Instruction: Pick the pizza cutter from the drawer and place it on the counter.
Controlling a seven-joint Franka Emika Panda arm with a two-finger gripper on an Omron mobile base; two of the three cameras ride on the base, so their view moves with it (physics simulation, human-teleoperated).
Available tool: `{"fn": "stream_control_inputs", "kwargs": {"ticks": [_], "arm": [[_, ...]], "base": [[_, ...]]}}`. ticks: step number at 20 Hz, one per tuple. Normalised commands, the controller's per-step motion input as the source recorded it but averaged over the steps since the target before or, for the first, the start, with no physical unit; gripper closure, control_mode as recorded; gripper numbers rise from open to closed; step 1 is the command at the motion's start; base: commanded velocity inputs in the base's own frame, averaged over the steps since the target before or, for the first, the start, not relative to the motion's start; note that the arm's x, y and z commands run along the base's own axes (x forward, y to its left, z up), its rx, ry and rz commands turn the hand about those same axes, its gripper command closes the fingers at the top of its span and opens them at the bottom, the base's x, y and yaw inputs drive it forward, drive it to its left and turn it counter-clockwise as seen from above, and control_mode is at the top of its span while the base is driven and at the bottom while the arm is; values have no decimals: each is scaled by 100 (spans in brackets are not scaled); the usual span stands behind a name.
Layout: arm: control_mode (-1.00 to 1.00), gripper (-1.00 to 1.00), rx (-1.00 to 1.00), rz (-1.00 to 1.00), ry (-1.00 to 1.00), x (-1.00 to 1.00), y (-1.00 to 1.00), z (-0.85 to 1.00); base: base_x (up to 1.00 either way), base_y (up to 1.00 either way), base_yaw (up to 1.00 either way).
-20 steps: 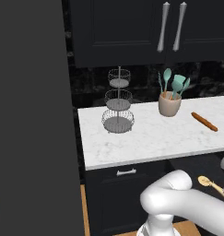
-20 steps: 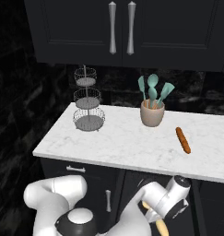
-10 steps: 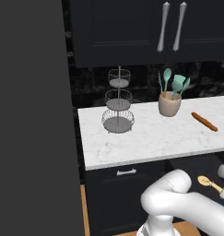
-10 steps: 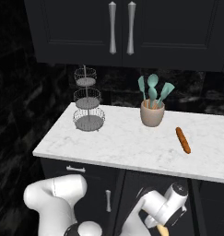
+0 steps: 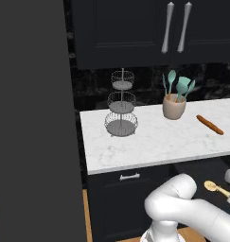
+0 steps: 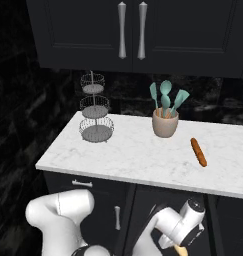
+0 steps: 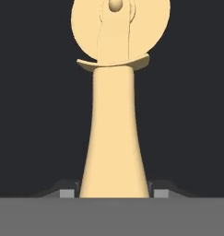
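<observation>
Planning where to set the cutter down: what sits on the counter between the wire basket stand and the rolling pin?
The utensil crock with teal spoons, toward the back; otherwise bare marble between the stand and the rolling pin, seen in both base views.

The arm is bending low and reaching forward, its elbow bulging up behind the claw [image 7: 114,193]. The claw is closing on the handle of the pizza cutter [image 7: 114,124], one fingertip [image 7: 66,191] pressing each side, the wheel sticking out ahead of it.

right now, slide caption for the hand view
Pizza cutter handle clamped between the gripper fingers, wheel pointing away.
</observation>
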Motion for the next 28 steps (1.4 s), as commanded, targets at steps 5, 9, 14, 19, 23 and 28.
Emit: {"fn": "stream_control_inputs", "kwargs": {"ticks": [5, 9, 14, 19, 23, 28], "arm": [[-100, 100, -1, 0, 1, -55, 7, 48], [-100, 100, 0, 0, 0, -61, 29, 100], [-100, 100, 0, 0, 1, -41, 30, 100], [-100, 100, 0, 0, -11, -7, 7, 100], [-100, 100, 1, 4, -33, 4, 5, 100], [-100, 100, 0, 8, -5, 73, 45, 98]], "base": [[0, 0, 0], [0, 0, 0], [0, 0, 0], [0, 0, 0], [0, 0, 0], [0, 0, 0]]}}
